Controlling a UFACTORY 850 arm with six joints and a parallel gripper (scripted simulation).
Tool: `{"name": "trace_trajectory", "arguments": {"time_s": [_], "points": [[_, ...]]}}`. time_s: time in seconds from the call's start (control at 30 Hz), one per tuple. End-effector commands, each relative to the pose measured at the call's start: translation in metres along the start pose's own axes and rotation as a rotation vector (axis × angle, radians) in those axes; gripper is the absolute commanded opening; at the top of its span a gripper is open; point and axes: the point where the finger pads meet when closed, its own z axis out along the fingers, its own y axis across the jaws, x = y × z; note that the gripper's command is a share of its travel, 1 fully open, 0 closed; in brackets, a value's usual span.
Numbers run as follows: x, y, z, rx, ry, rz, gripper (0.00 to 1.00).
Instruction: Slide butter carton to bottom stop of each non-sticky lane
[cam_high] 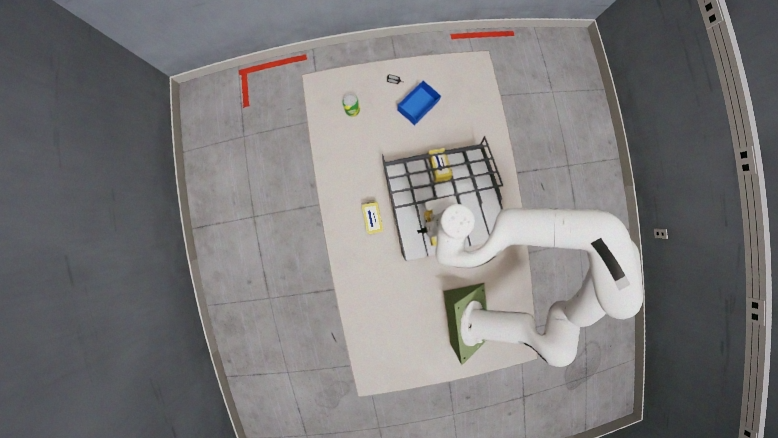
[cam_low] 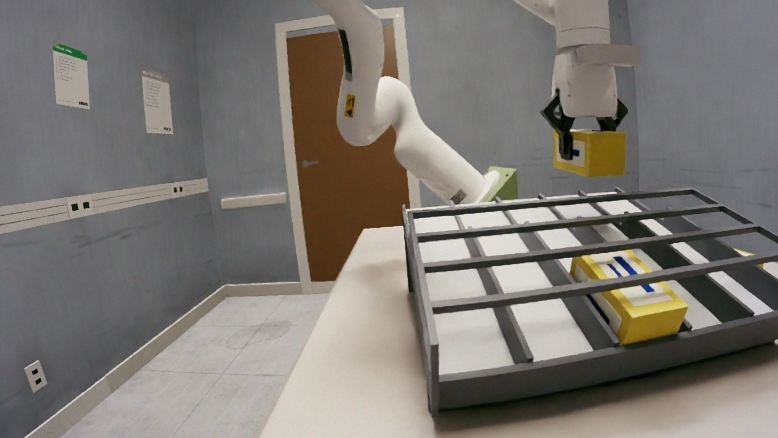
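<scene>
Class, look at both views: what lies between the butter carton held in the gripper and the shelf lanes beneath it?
Only open air separates the held carton from the lanes, shown in the exterior view.

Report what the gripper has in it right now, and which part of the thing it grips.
The gripper is shut on a butter carton, fingers clamping its upper part near one end, high above the shelf.

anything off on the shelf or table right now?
Nothing looks damaged or spilled. One butter carton sits square against the bottom stop of the shelf. The hand is shut on a second carton in the air above the shelf's high end. The third carton lies flat on the table beside the shelf.
</scene>
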Motion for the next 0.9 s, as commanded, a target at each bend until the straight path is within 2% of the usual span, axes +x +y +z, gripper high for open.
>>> {"name": "trace_trajectory", "arguments": {"time_s": [0.0,0.17,0.2,0.73,0.77,0.87], "points": [[0.0006,-0.0002,-0.0009,0.001,0.0,0.0,0.0],[0.0006,-0.0002,-0.0009,0.001,0.0,0.0,0.0],[0.0006,-0.0007,-0.0007,0.001,-0.099,0.0,0.0],[0.0006,-0.0007,-0.0007,0.001,-0.099,0.0,0.0],[0.0005,-0.0003,-0.0004,0.003,-0.199,0.0,0.0],[0.0005,-0.0003,-0.0004,0.003,-0.199,0.0,0.0]]}}
